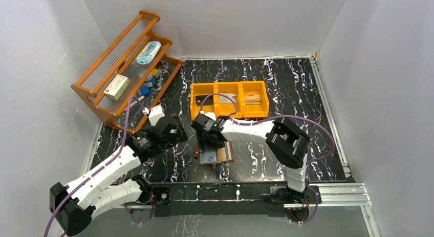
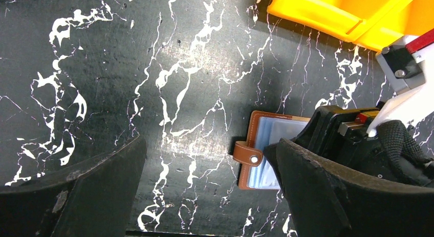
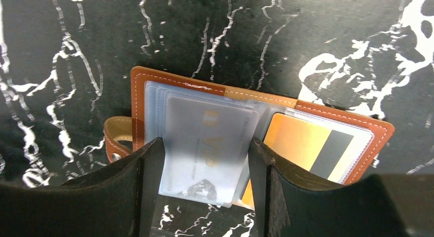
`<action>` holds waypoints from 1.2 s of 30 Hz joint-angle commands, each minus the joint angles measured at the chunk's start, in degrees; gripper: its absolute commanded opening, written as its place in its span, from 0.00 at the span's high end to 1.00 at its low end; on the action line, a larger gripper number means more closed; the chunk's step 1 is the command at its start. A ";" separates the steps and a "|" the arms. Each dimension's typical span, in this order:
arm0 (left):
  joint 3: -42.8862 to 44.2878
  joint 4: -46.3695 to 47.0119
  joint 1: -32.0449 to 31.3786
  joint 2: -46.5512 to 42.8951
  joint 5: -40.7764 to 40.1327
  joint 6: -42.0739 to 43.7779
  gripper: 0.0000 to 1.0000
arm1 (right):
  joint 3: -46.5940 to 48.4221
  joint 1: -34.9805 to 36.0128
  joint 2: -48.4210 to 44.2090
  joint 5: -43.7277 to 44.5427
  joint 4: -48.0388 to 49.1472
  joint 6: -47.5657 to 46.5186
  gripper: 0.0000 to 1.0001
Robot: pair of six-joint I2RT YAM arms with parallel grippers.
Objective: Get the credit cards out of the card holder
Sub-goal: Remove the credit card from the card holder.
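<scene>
- The card holder [image 1: 215,156] [image 3: 179,81] lies opened flat on the black, white-veined surface [image 1: 286,83], near the middle and just nearer than the orange bin [image 1: 229,86], its pale clear pockets facing up so the cards can be reached from above.
- The jaws of the right arm [image 1: 245,129] hang directly over the holder, one finger [image 3: 148,186] at each side of a frosted sleeve holding a silvery-grey card [image 3: 204,139]. They stand part-way apart. Whether they press the sleeve's edges cannot be told.
- A gold-and-black card [image 3: 312,145] sits in the right-hand pocket, not yet drawn out.
- The left arm [image 1: 110,170] holds its jaws wide and empty just left of the holder, above the bare surface, probably ready to pin down the leather while a card is pulled.
- The holder's snap strap [image 2: 247,157] sticks out on its left side.
- A wooden rack [image 1: 102,73] with small boxes leans at the far left, and plain white walls [image 1: 230,22] close in the surface on three sides.
</scene>
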 commanded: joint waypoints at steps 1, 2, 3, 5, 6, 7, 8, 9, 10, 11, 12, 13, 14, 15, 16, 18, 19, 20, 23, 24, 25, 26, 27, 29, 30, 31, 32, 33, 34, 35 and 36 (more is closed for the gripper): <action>-0.32 0.85 0.34 -0.34 0.48 1.58 0.02 | -4.35 -1.79 -3.24 -9.07 8.89 0.05 0.39; -0.39 1.43 0.34 -0.23 1.05 1.94 0.02 | -6.20 -2.58 -3.88 -10.76 10.37 0.39 0.40; -0.38 2.07 0.34 -0.05 1.74 2.57 0.02 | -7.69 -3.36 -4.58 -12.42 12.07 0.58 0.40; -0.40 3.38 0.34 0.45 3.26 3.72 0.02 | -10.95 -4.99 -6.13 -16.00 15.72 1.09 0.40; -0.40 4.02 0.38 0.65 4.42 4.40 0.02 | -12.74 -5.86 -7.03 -18.23 18.31 1.43 0.40; -0.47 5.46 0.34 1.01 5.54 5.15 0.02 | -14.44 -6.70 -7.82 -20.14 20.58 2.03 0.40; -0.63 6.65 0.34 1.37 6.71 6.00 0.02 | -16.04 -7.48 -8.39 -22.32 22.99 2.38 0.40; -0.72 7.88 0.34 1.86 8.24 6.80 0.02 | -17.42 -8.19 -8.85 -25.14 25.94 2.52 0.40; -0.87 9.06 0.38 2.25 9.76 7.56 0.01 | -18.48 -8.91 -9.14 -26.63 27.39 2.79 0.40; -0.94 10.33 0.34 2.83 11.47 8.22 0.02 | -19.44 -9.45 -9.33 -27.98 28.82 3.17 0.39; -1.06 11.72 0.34 3.53 13.42 9.01 0.02 | -20.47 -10.02 -9.58 -29.35 30.36 3.55 0.39; -1.34 13.42 0.38 4.30 15.51 9.92 0.02 | -21.72 -10.48 -9.73 -30.58 32.23 3.77 0.40; -1.47 14.75 0.36 5.17 17.66 10.66 0.02 | -22.88 -10.93 -9.75 -31.48 33.71 3.85 0.40; -1.41 15.60 0.40 6.13 19.34 10.87 0.02 | -23.95 -11.34 -9.76 -31.94 35.06 4.93 0.40; -1.42 16.26 0.36 7.17 20.75 10.78 0.03 | -25.11 -11.83 -11.12 -32.57 36.46 5.52 0.40; -1.58 17.60 0.34 9.52 22.98 9.89 0.06 | -27.01 -12.92 -12.42 -33.45 38.53 6.10 0.39; -1.54 17.76 0.45 10.41 23.57 8.89 0.11 | -28.11 -13.31 -12.80 -33.69 39.24 6.36 0.39; -1.69 18.01 0.43 11.11 24.03 8.08 0.17 | -28.73 -13.64 -13.16 -33.83 39.91 6.62 0.39; -3.08 20.30 0.37 11.56 25.64 5.72 0.31 | -29.85 -14.27 -13.40 -34.26 41.13 7.07 0.39; -3.68 21.21 0.42 11.35 26.15 5.14 0.36 | -29.88 -14.39 -13.26 -34.36 41.24 7.14 0.39; -4.38 22.43 0.42 11.17 26.93 4.79 0.38 | -29.96 -14.38 -13.08 -34.43 41.25 7.21 0.39; -5.18 23.76 0.42 10.89 27.84 4.59 0.41 | -30.02 -14.46 -12.89 -34.52 41.25 7.31 0.39; -5.95 25.31 0.42 10.71 29.21 4.52 0.42 | -30.12 -14.52 -12.70 -34.57 41.30 7.44 0.39; -6.97 26.99 0.43 11.04 31.62 4.76 0.43 | -30.30 -14.64 -12.44 -34.77 41.47 7.86 0.39; -7.27 27.28 0.45 11.38 32.74 4.36 0.43 | -30.37 -14.72 -12.40 -34.75 41.55 7.99 0.39; -7.81 27.84 0.43 11.63 33.87 3.36 0.44 | -30.41 -14.81 -12.37 -34.78 41.55 8.22 0.39; -8.59 28.75 0.42 11.83 35.17 2.14 0.44 | -30.34 -14.85 -12.32 -34.79 41.49 8.47 0.39; -9.43 30.35 0.42 11.99 36.50 1.24 0.44 | -30.28 -14.94 -12.26 -34.78 41.43 8.61 0.39; -10.31 31.83 0.46 12.25 37.80 0.65 0.44 | -30.24 -14.95 -12.18 -34.79 41.43 8.79 0.39; -10.80 33.05 0.45 12.70 38.84 0.31 0.44 | -30.12 -15.02 -12.14 -34.91 41.43 8.81 0.39; -10.91 33.59 0.43 13.33 39.42 0.22 0.44 | -30.00 -15.03 -12.05 -34.98 41.43 8.82 0.39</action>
